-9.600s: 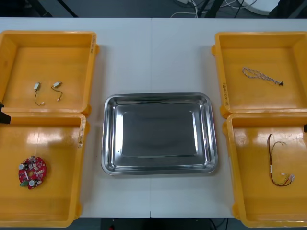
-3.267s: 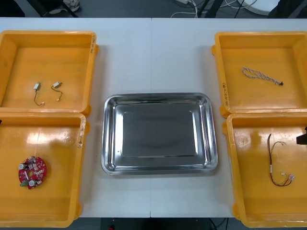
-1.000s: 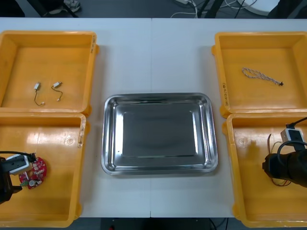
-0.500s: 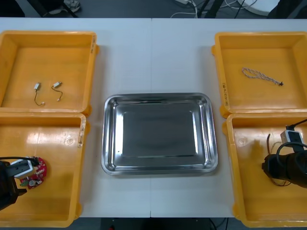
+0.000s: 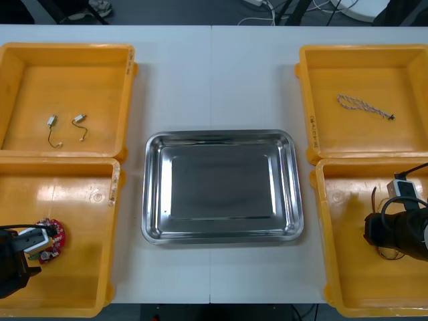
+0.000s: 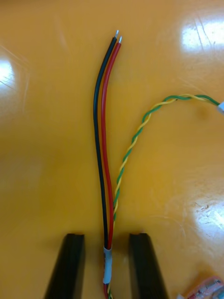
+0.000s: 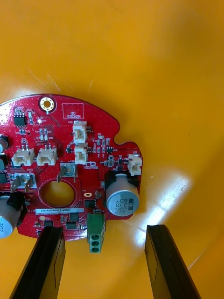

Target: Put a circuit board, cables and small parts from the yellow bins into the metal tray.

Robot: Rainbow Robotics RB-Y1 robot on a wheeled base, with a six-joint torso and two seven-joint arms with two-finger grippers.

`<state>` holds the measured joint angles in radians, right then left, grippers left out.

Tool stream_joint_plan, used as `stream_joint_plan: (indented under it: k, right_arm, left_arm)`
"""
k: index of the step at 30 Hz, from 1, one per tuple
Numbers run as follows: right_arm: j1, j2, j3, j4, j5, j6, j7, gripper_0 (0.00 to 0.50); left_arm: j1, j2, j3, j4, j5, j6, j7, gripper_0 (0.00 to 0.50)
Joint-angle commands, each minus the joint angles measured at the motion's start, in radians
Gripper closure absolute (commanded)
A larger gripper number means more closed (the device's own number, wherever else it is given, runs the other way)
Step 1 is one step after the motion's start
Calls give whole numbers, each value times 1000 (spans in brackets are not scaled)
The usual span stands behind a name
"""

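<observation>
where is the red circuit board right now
In the front view the red circuit board lies in the near left yellow bin, toward its outer side, by the left gripper, whose open fingers straddle the board's edge in the left wrist view.

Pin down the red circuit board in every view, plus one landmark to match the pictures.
Front view: circuit board at the outer left of the near left yellow bin.
Left wrist view: board lies at the tips of the open left end effector, on that bin's floor.
Right wrist view: the near right yellow bin instead; the closing right end effector straddles a red and black cable.
Shared landmark: the near left bin's floor.
</observation>
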<state>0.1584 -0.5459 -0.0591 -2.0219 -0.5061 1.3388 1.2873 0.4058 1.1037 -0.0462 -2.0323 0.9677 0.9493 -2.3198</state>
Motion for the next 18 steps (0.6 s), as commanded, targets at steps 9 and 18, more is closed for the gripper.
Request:
stream_joint_plan:
  k: [9, 18]
  right_arm:
    - [-10, 8, 32, 14, 15, -7, -23, 500]
    - [-62, 8, 2, 3, 31, 63, -14, 500]
  left_arm:
    - [33, 42, -24, 4, -15, -24, -78, 0]
    - [33, 42, -32, 9, -18, -33, -75, 0]
